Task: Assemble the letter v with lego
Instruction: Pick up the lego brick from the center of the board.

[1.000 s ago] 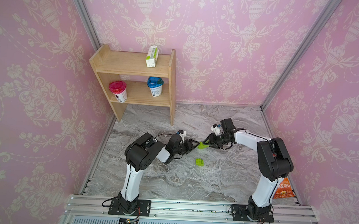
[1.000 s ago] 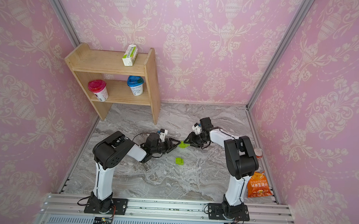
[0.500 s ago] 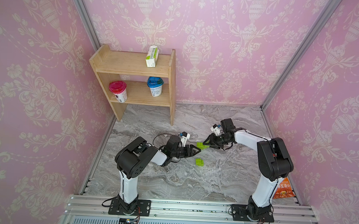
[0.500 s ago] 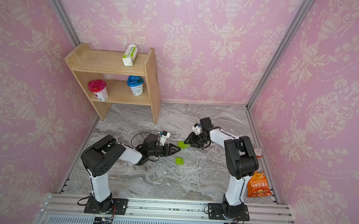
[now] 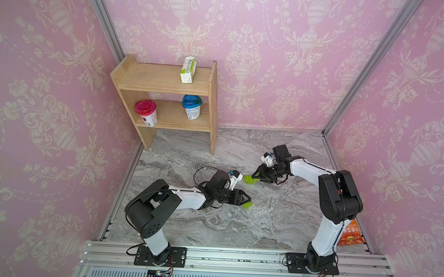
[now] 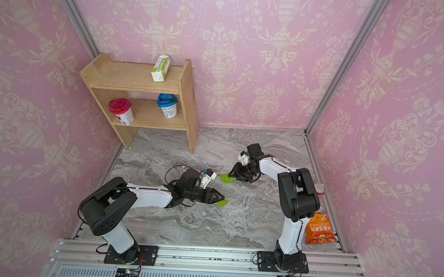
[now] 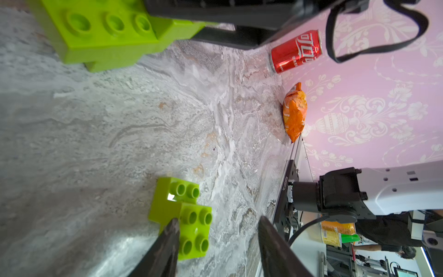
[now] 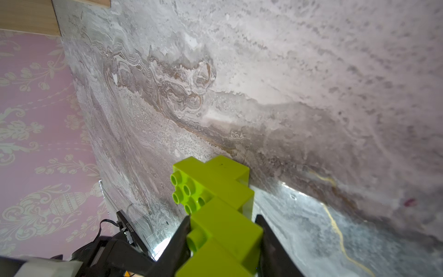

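My right gripper [image 8: 223,220] is shut on a stepped piece of joined lime-green lego [image 8: 215,203] and holds it low over the marble table; in both top views the piece [image 5: 250,179] [image 6: 226,177] sticks out from the right gripper [image 5: 257,176]. A smaller pair of joined lego bricks [image 7: 184,215] lies on the table. My left gripper [image 7: 218,236] is open above it: neither finger [image 7: 171,237] touches the pair. In both top views this pair [image 5: 247,204] [image 6: 222,203] sits at the left gripper's [image 5: 246,198] tip. No finished letter v shows.
A wooden shelf [image 5: 166,89] with two cups and a carton stands at the back left. A red cola can [image 7: 296,51] and an orange snack bag [image 7: 293,112] lie by the right wall, behind the right arm's base [image 5: 340,200].
My left gripper has drawn away from the lego held by the right gripper and come over to the loose pair nearer the front, its jaws slightly narrower. The right gripper has stayed in place.
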`<control>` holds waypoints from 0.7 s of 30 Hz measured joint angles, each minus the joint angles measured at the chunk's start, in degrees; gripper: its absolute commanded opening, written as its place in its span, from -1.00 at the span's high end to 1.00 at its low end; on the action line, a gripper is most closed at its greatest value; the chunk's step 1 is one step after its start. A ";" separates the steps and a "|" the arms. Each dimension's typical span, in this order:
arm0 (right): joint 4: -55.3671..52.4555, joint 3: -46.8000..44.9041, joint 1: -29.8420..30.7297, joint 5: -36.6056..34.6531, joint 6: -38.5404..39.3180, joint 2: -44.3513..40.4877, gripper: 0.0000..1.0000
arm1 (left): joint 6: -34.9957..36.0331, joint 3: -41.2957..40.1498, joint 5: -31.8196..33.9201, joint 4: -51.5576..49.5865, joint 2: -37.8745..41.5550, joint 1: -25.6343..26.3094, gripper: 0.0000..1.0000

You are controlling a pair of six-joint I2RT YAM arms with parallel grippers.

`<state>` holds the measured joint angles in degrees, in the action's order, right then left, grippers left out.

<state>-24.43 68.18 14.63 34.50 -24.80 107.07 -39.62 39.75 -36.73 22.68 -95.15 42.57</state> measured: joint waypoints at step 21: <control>-2.08 0.66 0.00 -2.03 1.09 0.00 0.14 | 18.18 14.93 35.80 -34.12 0.37 11.76 -0.51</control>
<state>-26.50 68.84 14.63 32.47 -23.70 107.07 -21.43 54.68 -0.93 -11.44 -94.78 54.33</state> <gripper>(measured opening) 0.431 0.772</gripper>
